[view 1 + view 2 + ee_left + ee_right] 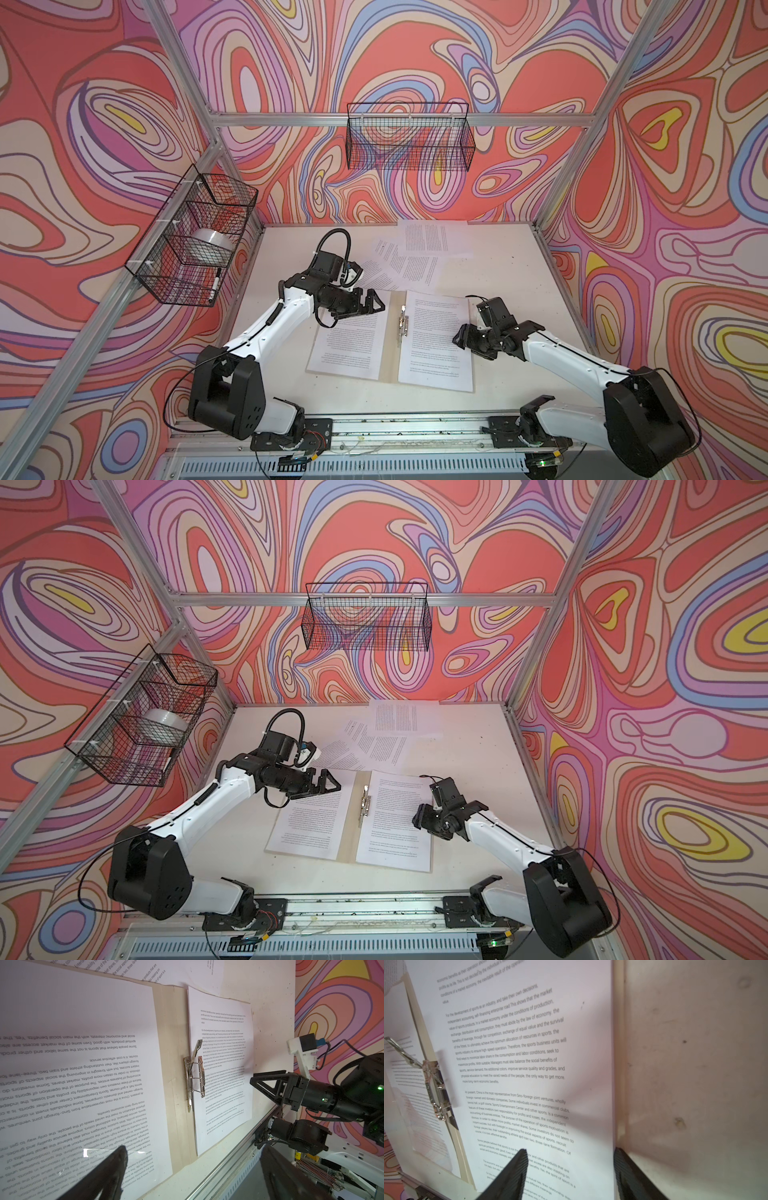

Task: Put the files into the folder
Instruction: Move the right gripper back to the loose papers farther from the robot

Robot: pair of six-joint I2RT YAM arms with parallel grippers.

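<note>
The tan folder (388,357) (347,841) lies open on the table, its metal clip (403,322) (195,1072) at the spine. One of the files (349,349) rests on its left flap and another (436,345) (529,1043) on its right flap. More files (415,257) lie loose behind the folder. My left gripper (374,304) (330,785) (194,1148) hovers open over the left flap's far end, holding nothing. My right gripper (460,337) (419,817) (570,1150) is open, its fingers straddling the right sheet's outer edge without gripping it.
A wire basket (195,237) on the left wall holds a tape roll (212,245) and a marker. Another wire basket (409,137) hangs on the back wall. An aluminium rail (415,428) runs along the table's front edge, and frame posts stand at the corners.
</note>
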